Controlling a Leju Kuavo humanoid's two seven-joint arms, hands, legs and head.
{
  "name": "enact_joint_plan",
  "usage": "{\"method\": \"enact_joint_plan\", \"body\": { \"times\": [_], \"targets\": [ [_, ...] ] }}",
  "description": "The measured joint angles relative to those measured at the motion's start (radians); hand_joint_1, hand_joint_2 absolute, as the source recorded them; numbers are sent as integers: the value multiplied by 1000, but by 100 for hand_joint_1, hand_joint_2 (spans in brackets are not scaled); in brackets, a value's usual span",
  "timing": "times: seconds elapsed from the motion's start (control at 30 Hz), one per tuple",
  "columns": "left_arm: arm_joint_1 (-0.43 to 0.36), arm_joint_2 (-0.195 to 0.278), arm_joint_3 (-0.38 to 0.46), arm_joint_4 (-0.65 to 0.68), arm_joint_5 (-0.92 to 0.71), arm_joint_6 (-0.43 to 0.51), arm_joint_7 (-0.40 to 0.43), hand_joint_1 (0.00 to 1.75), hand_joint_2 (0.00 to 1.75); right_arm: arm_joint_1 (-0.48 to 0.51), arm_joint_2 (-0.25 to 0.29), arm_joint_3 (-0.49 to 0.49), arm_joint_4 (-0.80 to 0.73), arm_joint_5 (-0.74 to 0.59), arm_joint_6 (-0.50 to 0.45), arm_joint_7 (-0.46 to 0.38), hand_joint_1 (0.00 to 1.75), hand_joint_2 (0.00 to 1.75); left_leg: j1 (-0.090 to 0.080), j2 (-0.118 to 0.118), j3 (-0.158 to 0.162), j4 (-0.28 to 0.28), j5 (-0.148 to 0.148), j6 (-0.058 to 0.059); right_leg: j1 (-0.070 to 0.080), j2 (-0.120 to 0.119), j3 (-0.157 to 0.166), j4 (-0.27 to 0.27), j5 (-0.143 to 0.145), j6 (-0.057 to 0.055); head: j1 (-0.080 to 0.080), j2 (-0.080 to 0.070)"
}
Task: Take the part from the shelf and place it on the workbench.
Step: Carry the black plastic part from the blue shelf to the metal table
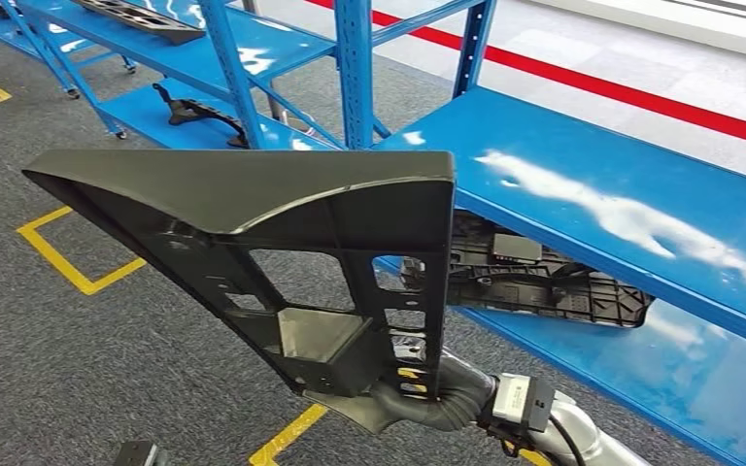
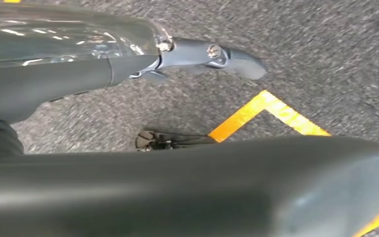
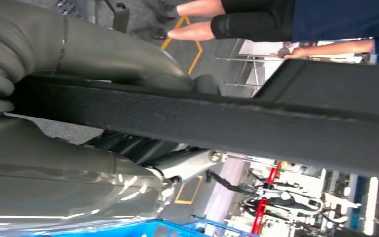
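One large dark grey triangular plastic part [image 1: 282, 243], ribbed and pierced with cut-outs, was what we held up in the air, clear of the shelving. Our right hand [image 1: 418, 403] grasped it at its lower corner, and the right wrist view showed the thick grey thumb [image 3: 118, 54] pressed along the part's dark edge [image 3: 217, 118]. Beyond the hand, just behind the lifted part, another black ribbed plastic moulding [image 1: 534, 282] lay on the lower level of the blue metal shelf [image 1: 622, 194]. Farther off, a second blue rack [image 1: 185, 58] carried more dark parts. Our left hand [image 2: 202, 54] hung over the grey carpet [image 1: 58, 369] with its yellow floor tape [image 2: 271, 108], fingers extended and holding nothing. A person's arm [image 3: 325, 47] showed past the part.
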Motion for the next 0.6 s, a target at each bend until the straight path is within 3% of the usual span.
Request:
{"method": "enact_joint_plan", "body": {
  "times": [0.1, 0.17, 0.2, 0.3, 0.37, 0.43, 0.5, 0.53, 0.6],
  "targets": [
    [-25, 3, -3, 0, -6, 0, 2, 0, 175, -2, 3, 7, 6, 2, -4, -1, 175, 175, 8, 50, -78, 156, -72, -17, 0, -38, 5, -1, -3, -8, -2, 0],
    [-30, 4, -5, 0, -8, 0, 2, 0, 175, -2, 5, 11, 11, 5, -5, -1, 175, 175, 14, 63, -104, 204, -74, -23, 1, -62, 7, -1, -7, -7, -2, 0],
    [-29, 4, -6, 0, -8, 0, 2, 0, 175, -4, 7, 12, 12, 6, -5, -1, 175, 175, 15, 70, -91, 177, -51, -23, 0, -71, 10, -1, -10, -5, -2, 0],
    [-31, 6, -7, 0, -7, 1, 4, 0, 175, -14, 12, 13, 13, 6, -6, -2, 175, 175, 9, 116, -8, 14, 25, -15, 3, -98, 21, 0, -21, 8, -2, 0],
    [-31, 7, -7, 0, -8, 1, 6, 0, 175, -20, 13, 14, 12, 5, -6, -4, 175, 175, 0, 132, 9, -24, 24, -3, 8, -114, 25, 0, -27, 19, -2, 0],
    [-24, 8, -8, 0, -10, 0, 12, 0, 175, -22, 13, 15, 12, 4, -6, -5, 175, 175, -1, 118, 7, -27, 24, 11, 7, -129, 31, -2, -32, 30, -2, 0],
    [-18, 9, -11, 0, -15, 0, 21, 0, 175, -23, 13, 15, 12, 4, -5, -6, 175, 175, 1, 103, 11, -33, 26, 23, 5, -106, 26, 22, -56, 36, -2, 0],
    [-18, 10, -14, 0, -17, 0, 26, 0, 175, -24, 13, 15, 12, 3, -5, -6, 175, 175, 3, 96, 13, -35, 27, 28, 5, -83, 8, 64, -81, 36, -2, 0],
    [-19, 10, -19, 0, -23, -2, 34, 0, 175, -20, 9, 16, 13, 3, -5, -7, 175, 175, 1, 78, 13, -36, 27, 35, 5, -42, -59, 197, -141, 33, -1, 0]
  ]
}}
